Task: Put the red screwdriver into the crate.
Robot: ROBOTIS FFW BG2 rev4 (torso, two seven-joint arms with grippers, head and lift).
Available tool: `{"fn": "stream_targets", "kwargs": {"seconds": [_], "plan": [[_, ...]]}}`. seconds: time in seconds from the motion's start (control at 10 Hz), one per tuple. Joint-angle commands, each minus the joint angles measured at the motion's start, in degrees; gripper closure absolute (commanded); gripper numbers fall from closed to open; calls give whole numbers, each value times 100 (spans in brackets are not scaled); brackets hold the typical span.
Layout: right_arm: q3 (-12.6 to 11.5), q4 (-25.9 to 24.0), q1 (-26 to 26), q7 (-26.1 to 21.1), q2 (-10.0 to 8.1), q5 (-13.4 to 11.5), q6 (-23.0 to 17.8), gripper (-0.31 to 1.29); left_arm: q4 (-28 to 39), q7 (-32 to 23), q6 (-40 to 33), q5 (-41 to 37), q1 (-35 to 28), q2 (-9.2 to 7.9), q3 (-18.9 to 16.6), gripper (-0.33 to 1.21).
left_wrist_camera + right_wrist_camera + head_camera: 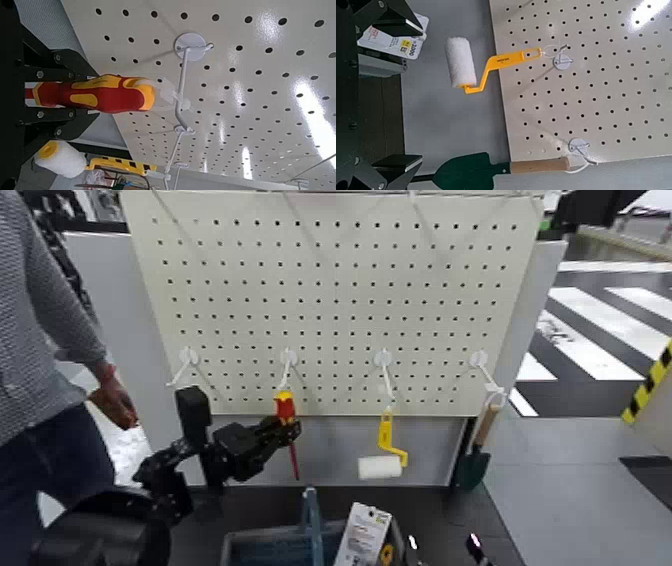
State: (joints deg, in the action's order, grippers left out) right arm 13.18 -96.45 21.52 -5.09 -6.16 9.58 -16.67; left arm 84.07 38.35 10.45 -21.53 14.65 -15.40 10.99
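The red screwdriver (286, 412) hangs by its top from the second hook of the white pegboard (330, 290), thin shaft pointing down. In the left wrist view its red and yellow handle (119, 93) lies between my black fingers, still on the wire hook (184, 103). My left gripper (272, 435) is shut on the handle (79, 93). The grey-blue crate (258, 540), with its upright centre handle, stands below at the front edge. My right gripper (411, 91) is open and empty, low at the right (475, 548).
A yellow-handled white paint roller (382, 460) hangs on the third hook and also shows in the right wrist view (460, 62). A green trowel (473, 460) hangs on the fourth hook. A carded packet (362, 535) lies in the crate. A person (40, 370) stands at the left.
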Motion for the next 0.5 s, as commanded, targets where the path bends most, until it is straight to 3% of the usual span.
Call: {"fn": "stream_targets", "kwargs": {"seconds": [0.1, 0.5], "plan": [[9, 3, 2, 0, -8, 0, 6, 17, 31, 15, -8, 0, -24, 10, -27, 119], [-9, -6, 10, 0, 1, 0, 6, 17, 479, 50, 167, 141, -226, 19, -238, 119]]}}
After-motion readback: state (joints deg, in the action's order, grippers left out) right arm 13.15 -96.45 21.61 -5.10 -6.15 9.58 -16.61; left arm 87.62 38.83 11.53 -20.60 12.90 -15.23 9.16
